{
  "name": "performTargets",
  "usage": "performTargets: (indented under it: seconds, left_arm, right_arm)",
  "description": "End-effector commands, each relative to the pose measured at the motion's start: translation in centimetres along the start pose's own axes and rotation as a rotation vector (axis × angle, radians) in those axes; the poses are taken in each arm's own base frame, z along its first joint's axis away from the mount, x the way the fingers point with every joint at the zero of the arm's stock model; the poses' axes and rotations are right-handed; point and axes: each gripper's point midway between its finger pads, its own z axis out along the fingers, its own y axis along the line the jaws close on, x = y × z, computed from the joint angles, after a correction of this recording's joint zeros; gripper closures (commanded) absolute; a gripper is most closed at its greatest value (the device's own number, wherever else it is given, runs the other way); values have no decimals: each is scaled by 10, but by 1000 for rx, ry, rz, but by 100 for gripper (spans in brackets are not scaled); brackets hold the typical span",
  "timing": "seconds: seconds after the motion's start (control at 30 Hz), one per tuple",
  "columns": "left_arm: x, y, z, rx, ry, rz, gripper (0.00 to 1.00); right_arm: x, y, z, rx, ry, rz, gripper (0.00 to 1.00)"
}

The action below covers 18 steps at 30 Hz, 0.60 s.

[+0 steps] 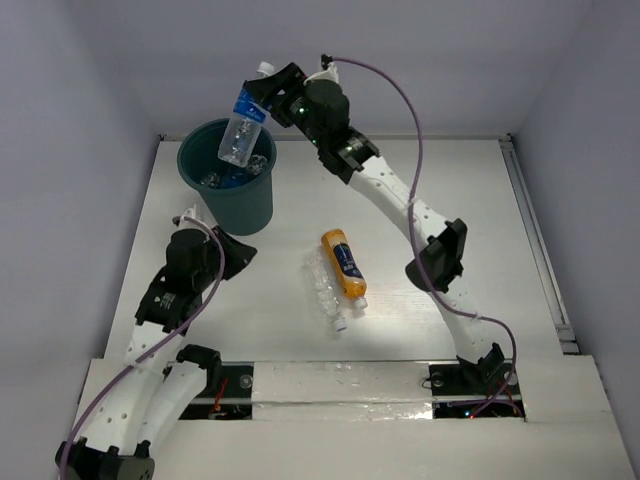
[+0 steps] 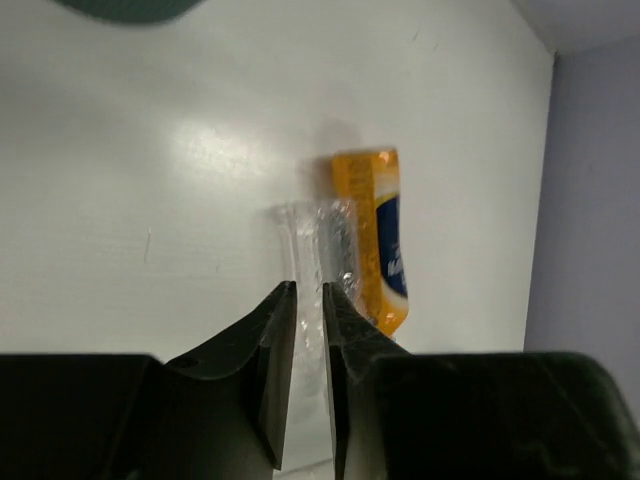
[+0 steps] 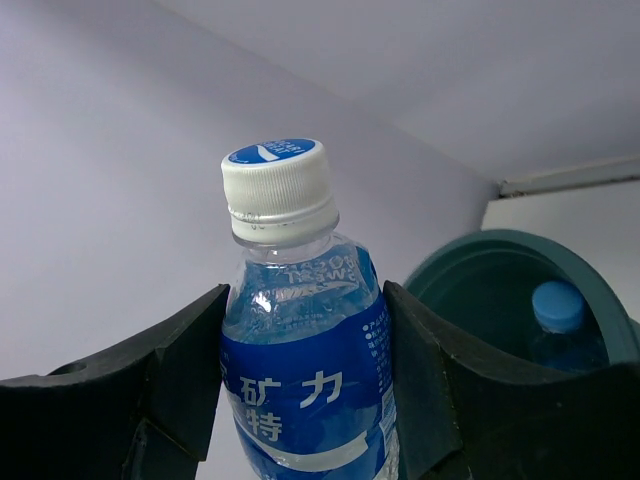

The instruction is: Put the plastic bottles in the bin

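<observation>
My right gripper [image 1: 264, 98] is shut on a clear bottle with a blue label and white cap [image 1: 240, 128], holding it tilted over the dark teal bin [image 1: 243, 205]. In the right wrist view my gripper [image 3: 305, 330] clasps the bottle [image 3: 300, 400] between both fingers, with the bin [image 3: 470, 275] to the right and below. Inside it lies a blue-capped bottle [image 3: 558, 308], among others [image 1: 215, 178]. An orange bottle [image 1: 343, 263] and a clear crinkled bottle [image 1: 325, 290] lie side by side mid-table. My left gripper [image 1: 238, 250] is shut and empty by the bin's base. In its wrist view my gripper [image 2: 308, 292] points at the clear bottle [image 2: 322, 235] and the orange bottle [image 2: 378, 235].
Pale walls enclose the table on the left, back and right. A metal rail [image 1: 535, 240] runs along the table's right edge. The right arm's purple cable [image 1: 415, 130] arcs above the back of the table. The bin's base [image 2: 130, 8] shows at the top of the left wrist view.
</observation>
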Motion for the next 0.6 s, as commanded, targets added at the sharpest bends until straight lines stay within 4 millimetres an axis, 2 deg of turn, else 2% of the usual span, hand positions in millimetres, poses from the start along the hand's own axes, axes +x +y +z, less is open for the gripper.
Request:
performTargets:
  seconds: [0.0, 0.03, 0.07, 0.13, 0.17, 0.2, 0.33, 0.53, 0.57]
  left_arm:
    - [35, 3, 1, 38, 118, -71, 85]
    - [50, 10, 3, 36, 161, -74, 81]
    - [57, 10, 3, 46, 179, -72, 77]
    - [70, 16, 4, 42, 220, -67, 67]
    - [75, 17, 4, 42, 235, -62, 63]
    - [79, 17, 4, 44, 249, -50, 54]
    - [84, 15, 6, 46, 281, -12, 39]
    - [109, 15, 14, 52, 383, 32, 27]
    - [112, 13, 16, 53, 392, 28, 26]
  right_arm:
    - [-20, 32, 5, -49, -184, 79, 42]
    - [-13, 31, 7, -48, -188, 70, 41]
    - [-14, 21, 10, -19, -213, 58, 39]
    - [3, 12, 14, 10, -205, 22, 35]
    - [2, 6, 15, 30, -222, 9, 32]
    - [12, 1, 17, 43, -211, -16, 28]
    - [29, -3, 16, 64, -190, -62, 12]
    - [25, 0, 8, 88, -187, -167, 2]
    - [15, 11, 2, 78, -198, -176, 2]
